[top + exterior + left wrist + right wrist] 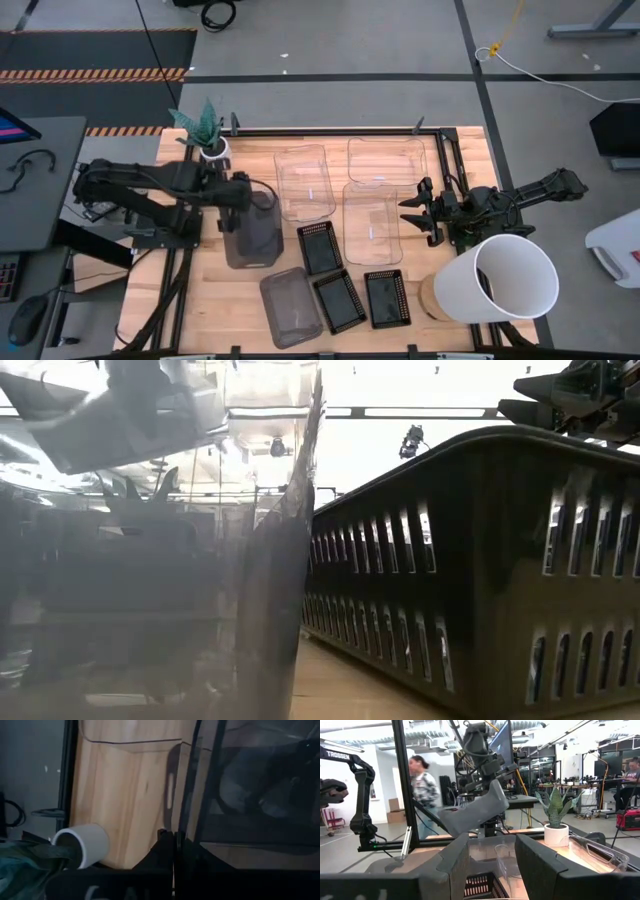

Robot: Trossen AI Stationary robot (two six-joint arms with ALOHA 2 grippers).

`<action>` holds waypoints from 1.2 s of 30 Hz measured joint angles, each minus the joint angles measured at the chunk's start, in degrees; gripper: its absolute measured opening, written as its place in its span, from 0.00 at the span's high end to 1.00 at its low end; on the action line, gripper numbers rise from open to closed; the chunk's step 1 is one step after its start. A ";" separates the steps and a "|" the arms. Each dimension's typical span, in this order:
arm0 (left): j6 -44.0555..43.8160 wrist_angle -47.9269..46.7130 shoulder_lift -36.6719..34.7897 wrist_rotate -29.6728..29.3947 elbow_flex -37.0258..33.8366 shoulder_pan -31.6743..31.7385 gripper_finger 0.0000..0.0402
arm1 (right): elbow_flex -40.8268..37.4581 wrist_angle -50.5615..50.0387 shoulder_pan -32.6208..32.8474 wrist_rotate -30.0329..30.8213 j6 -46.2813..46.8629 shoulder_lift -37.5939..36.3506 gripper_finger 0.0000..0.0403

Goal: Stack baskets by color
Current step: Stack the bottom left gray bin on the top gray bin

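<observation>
The left end effector (235, 193) was clamped shut on the rim of a smoky grey basket (250, 232), lifted at nine o'clock on the surface (200, 300). The right end effector (420, 212) hung open, empty, at three o'clock. The basket looked light, stiff and slippery; its rim seemed the best hold.

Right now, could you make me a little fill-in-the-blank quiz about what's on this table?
1. The left gripper is shut on a smoky grey basket, lifted and ____.
2. The right gripper is open and holds ____.
3. The number of black perforated trays on the table is ____.

Missing words: tilted; nothing; three
</observation>
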 joint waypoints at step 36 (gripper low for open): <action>16.21 8.72 -0.56 7.30 -10.43 12.95 0.99 | 0.00 0.00 0.00 -0.02 0.00 -0.01 0.59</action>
